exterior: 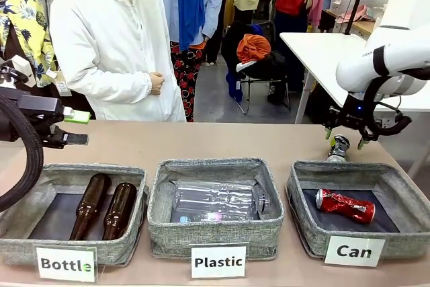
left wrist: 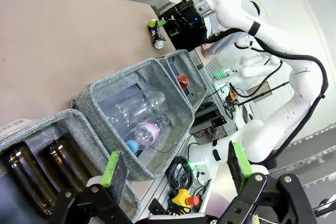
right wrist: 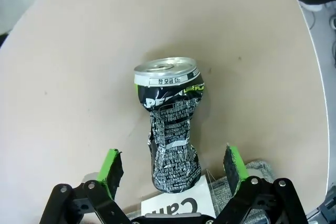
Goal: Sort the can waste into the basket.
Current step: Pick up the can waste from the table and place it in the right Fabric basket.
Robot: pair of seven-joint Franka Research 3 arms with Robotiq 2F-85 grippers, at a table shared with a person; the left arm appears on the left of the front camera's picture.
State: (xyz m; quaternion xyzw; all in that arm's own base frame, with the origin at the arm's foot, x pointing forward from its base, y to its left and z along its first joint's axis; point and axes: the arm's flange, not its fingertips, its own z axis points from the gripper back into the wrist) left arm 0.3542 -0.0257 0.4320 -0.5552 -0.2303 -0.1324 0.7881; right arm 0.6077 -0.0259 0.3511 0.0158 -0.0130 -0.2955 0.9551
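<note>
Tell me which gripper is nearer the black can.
Right. The right gripper hangs open just above the black can, fingers either side; the left gripper sits across the table, beyond the Bottle basket.

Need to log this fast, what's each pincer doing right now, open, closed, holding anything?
Left pincer: open, holding nothing.
Right pincer: open around the black can, not gripping it.

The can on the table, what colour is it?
Black with white print and a silver top, clearest in the right wrist view: can.
</note>
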